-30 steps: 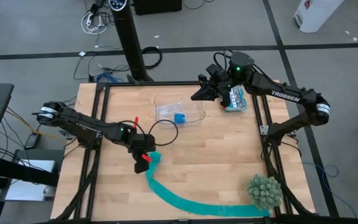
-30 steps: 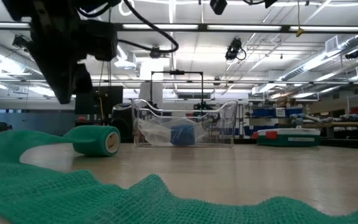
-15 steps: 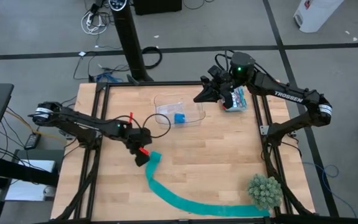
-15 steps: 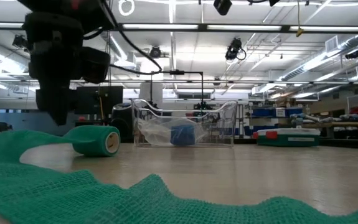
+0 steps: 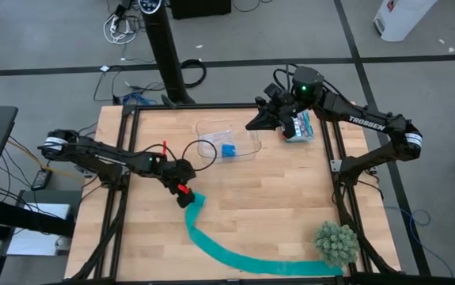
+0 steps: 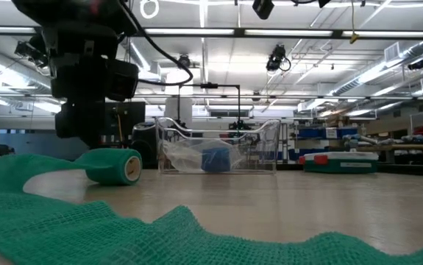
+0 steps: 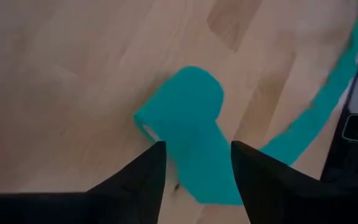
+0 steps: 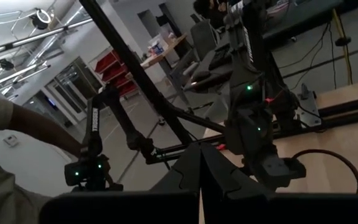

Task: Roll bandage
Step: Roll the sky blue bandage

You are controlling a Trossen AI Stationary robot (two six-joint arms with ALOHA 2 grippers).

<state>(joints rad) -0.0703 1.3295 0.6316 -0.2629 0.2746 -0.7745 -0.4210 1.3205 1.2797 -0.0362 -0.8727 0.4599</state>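
The teal bandage lies on the wooden table as a long ribbon that ends in a small coil near the table's left middle. The coil rests on its side. My left gripper stands open just over and left of the coil, slanting down. In the left wrist view its two fingers stand either side of the ribbon right behind the coil. My right gripper is shut and empty, held high over the table's far edge.
A clear plastic box holding a blue roll stands at the far middle. A teal-and-white packet lies at the far right, and a green spiky ball at the near right corner. Black frame rails border the table.
My left gripper has opened, sunk a little toward the table beside the coil and rolled about its own axis. The coil and the ribbon have stayed where they were.
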